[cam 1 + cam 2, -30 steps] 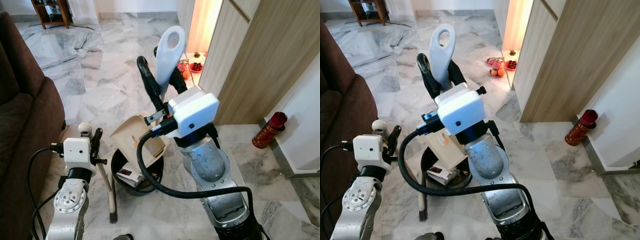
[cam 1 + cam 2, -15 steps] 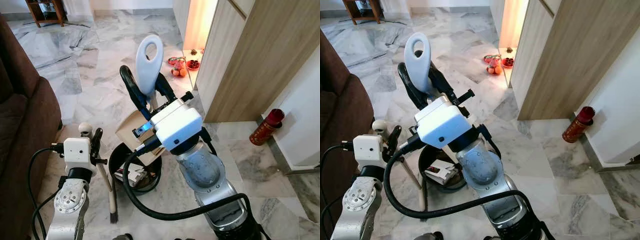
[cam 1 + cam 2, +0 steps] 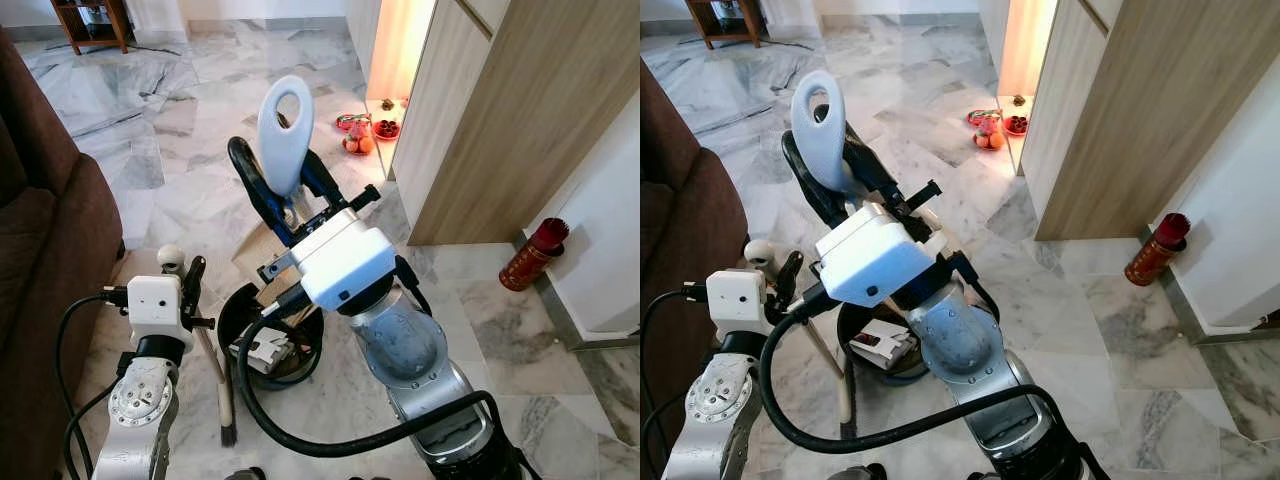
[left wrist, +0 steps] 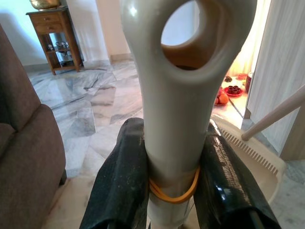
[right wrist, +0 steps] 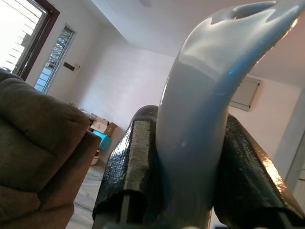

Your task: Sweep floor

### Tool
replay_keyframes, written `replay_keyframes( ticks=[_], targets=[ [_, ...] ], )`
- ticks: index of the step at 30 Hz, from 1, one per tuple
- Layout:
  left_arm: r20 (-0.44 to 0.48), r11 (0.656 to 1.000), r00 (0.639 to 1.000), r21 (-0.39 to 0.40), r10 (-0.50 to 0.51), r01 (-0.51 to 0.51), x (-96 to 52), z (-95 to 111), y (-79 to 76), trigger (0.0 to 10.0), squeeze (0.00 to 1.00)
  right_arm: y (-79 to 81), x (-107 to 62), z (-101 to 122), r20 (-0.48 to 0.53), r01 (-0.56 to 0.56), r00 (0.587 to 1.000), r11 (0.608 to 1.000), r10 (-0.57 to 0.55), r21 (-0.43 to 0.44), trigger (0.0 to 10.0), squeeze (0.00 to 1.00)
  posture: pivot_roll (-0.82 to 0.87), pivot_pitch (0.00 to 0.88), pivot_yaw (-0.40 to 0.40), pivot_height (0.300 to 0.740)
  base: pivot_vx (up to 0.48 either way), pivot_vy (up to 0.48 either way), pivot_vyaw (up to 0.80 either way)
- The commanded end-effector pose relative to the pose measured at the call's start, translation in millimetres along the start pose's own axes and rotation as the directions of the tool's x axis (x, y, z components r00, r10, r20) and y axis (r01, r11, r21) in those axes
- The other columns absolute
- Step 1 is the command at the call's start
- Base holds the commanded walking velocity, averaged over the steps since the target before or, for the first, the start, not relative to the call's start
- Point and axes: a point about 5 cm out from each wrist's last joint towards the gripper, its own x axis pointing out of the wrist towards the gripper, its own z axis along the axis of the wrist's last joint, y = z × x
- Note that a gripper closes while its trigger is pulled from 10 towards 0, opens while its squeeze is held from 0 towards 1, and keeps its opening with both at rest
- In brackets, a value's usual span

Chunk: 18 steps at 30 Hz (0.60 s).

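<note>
Over the black bin point(image 3: 232, 312) beside the sofa point(image 3: 45, 220), the right gripper point(image 3: 285, 190) has its jaws clenched on the dustpan handle point(image 3: 282, 125), tilting the beige pan point(image 3: 262, 250) above the bin, probably to tip sweepings in. The left gripper point(image 3: 190, 287) has its jaws grasping the broom point(image 3: 222, 395), parked upright with bristles on the marble floor point(image 3: 190, 130). Compared with half a second earlier, the handle leans further left and the wrist sits at about the same height; the broom has not moved.
</note>
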Motion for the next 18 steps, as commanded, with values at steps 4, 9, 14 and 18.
replay_keyframes(
  ticks=[4, 9, 14, 18],
  targets=[
    [0.051, 1.0, 0.999, 0.013, 0.011, -0.012, 2.9, 8.6, 0.7, 10.0, 0.0, -6.6, 4.3, 14.7, 0.096, 0.016, 0.995, 0.997, -0.008, -0.08, 10.0, 0.0, 0.18, 0.193, -0.03, 0.74, 0.0, 0.0, 0.0],
    [0.051, 1.0, 0.999, 0.013, 0.014, -0.014, 3.4, 8.9, 1.0, 10.0, 0.0, -16.7, 1.8, 3.1, 0.05, 0.054, 0.998, 0.984, -0.047, -0.168, 10.0, 0.0, 0.18, 0.194, -0.03, 0.74, 0.0, 0.0, 0.0],
    [0.051, 1.0, 0.999, 0.012, 0.012, -0.013, 3.0, 8.5, 0.9, 10.0, 0.0, -48.0, -6.3, -16.3, -0.032, 0.173, 0.981, 0.942, -0.19, -0.288, 10.0, 0.0, 0.17, 0.177, -0.029, 0.74, 0.0, 0.0, 0.0],
    [0.051, 1.0, 0.999, 0.014, 0.009, -0.01, 2.4, 8.3, 0.9, 10.0, 0.0, -78.3, -24.6, -39.8, -0.134, 0.265, 0.934, 0.893, -0.332, -0.364, 10.0, 0.0, 0.18, 0.17, -0.028, 0.74, 0.0, 0.0, 0.0]
  ],
)
